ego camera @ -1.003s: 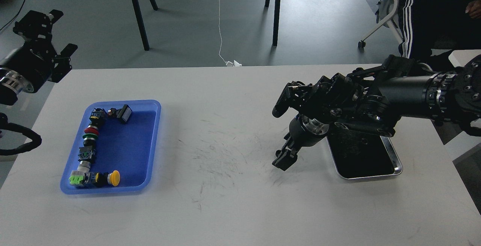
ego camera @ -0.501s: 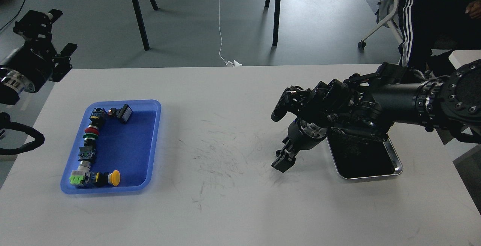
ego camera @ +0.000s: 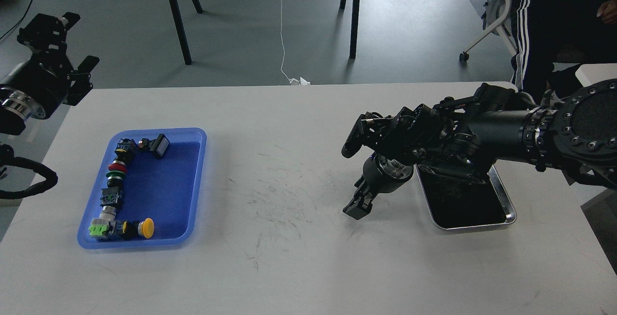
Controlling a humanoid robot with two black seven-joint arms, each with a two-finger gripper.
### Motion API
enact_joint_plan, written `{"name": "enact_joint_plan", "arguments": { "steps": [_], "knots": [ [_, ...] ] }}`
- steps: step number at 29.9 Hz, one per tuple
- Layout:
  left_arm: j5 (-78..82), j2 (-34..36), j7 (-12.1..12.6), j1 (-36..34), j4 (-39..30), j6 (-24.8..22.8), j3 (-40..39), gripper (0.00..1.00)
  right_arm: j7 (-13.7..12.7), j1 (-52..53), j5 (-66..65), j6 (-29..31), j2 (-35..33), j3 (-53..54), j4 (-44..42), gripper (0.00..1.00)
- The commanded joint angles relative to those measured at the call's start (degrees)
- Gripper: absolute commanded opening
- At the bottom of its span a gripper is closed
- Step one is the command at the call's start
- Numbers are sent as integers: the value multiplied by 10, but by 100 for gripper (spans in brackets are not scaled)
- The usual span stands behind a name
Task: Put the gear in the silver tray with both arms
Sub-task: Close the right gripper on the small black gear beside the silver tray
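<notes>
The silver tray lies at the right side of the white table, its long axis running from the near edge away from me and leaning slightly left at the far end. My right arm crosses above its far half, so only the near part of the dark bottom and the shiny rim show.

My right gripper hangs over bare tabletop just left of the tray, its two fingers partly open and pointing down toward the table. Nothing sits between them.

My left gripper is raised at the far left, beyond the table's corner, with its prongs apart and nothing in them. The blue tray rests on the left of the table, well apart from the silver one, with push-button switches lined along its left and near sides.

Since a second ago my right arm has slid a little left and away from the tray; the left arm and both trays have not moved.
</notes>
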Motion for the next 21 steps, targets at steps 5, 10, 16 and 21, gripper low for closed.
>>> {"name": "enact_joint_plan", "arguments": {
  "steps": [5,10,16,21],
  "knots": [
    [0,0,0,4,1,0,0,98,0,-1,0,0,0,-1,1,69],
    [0,0,0,8,0,0,0,98,0,-2,0,1,0,-1,1,67],
    [0,0,0,10,0,0,0,98,0,-2,-1,0,0,-13,1,64],
    [1,0,0,12,0,0,0,98,0,-3,-1,0,-1,-16,-2,62]
  ]
}}
